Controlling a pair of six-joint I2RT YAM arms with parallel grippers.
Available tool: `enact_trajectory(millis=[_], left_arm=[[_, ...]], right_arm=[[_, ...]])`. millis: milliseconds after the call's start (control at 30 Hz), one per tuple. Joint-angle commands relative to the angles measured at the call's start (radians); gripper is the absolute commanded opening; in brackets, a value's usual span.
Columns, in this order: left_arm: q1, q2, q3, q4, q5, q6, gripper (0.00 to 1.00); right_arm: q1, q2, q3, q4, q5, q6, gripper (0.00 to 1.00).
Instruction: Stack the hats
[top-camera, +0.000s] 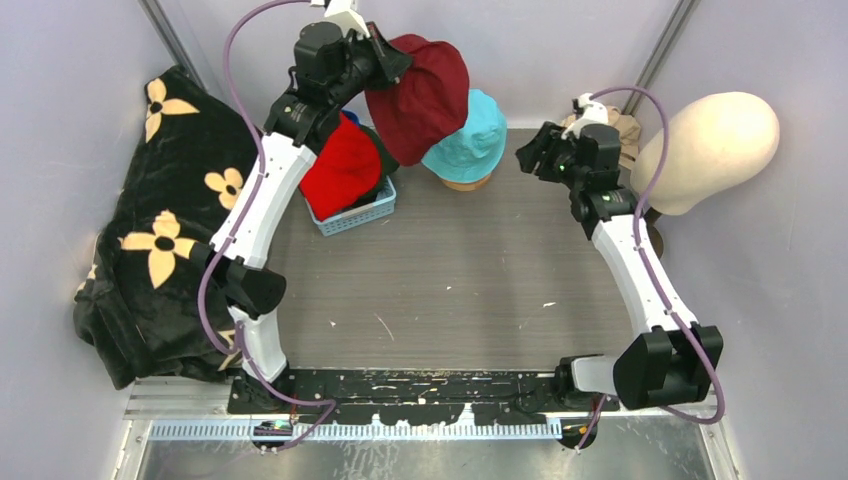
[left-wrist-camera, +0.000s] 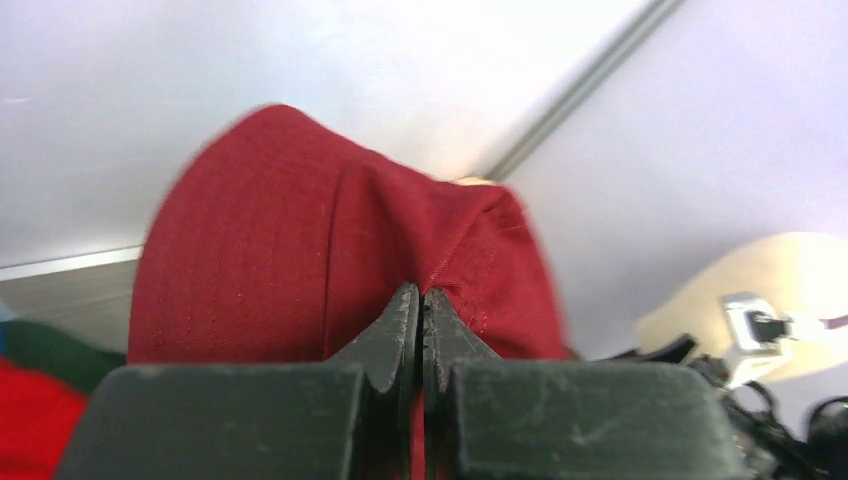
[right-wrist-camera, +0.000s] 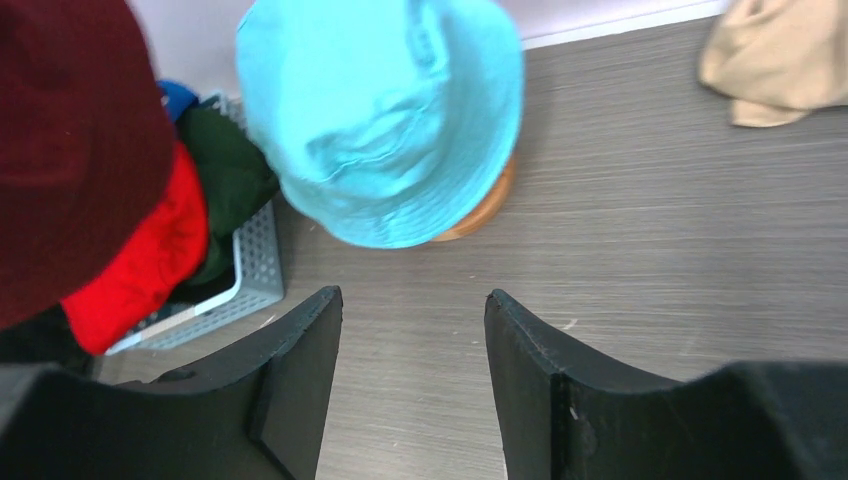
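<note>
hats (top-camera: 425, 95) (top-camera: 468, 135) (top-camera: 340, 170) (right-wrist-camera: 228, 170) (right-wrist-camera: 178, 97) (right-wrist-camera: 485, 212): 6 | basket (top-camera: 365, 215): 1 | head form (top-camera: 715, 145): 1 | rag (right-wrist-camera: 780, 60): 1

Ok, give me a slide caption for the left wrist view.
Left gripper pinching a fold of the dark red bucket hat, pale wall behind.

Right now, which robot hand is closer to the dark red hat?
Left. The left gripper pinches the dark red hat itself. The right gripper hangs open to its right, facing the teal hat.

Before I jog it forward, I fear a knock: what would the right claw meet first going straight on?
Probably the teal hat, dead ahead of the open right claw; depth is unclear.
</note>
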Motion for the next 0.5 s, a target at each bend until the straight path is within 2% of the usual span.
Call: enact_trajectory(millis=[0, 100, 333, 467], left_arm=[[-0.002, 0.037, 0.026, 0.262, 0.215, -0.192, 0.0], [-0.004, 0.094, 0.064, 0.359, 0.285, -0.282, 0.0], [-0.015, 0.225, 0.119, 0.604, 0.348, -0.445, 0.0], [-0.032, 0.344, 0.249, 0.697, 0.369, -0.53, 0.0]], right_arm=[[-0.058, -0.077, -0.017, 0.013, 0.041, 0.006, 0.6], [-0.077, -0.106, -0.024, -0.007, 0.061, -0.01, 0.62], [-0.082, -0.158, -0.02, -0.021, 0.069, -0.026, 0.64], [-0.084, -0.171, -0.015, -0.029, 0.071, -0.031, 0.63]])
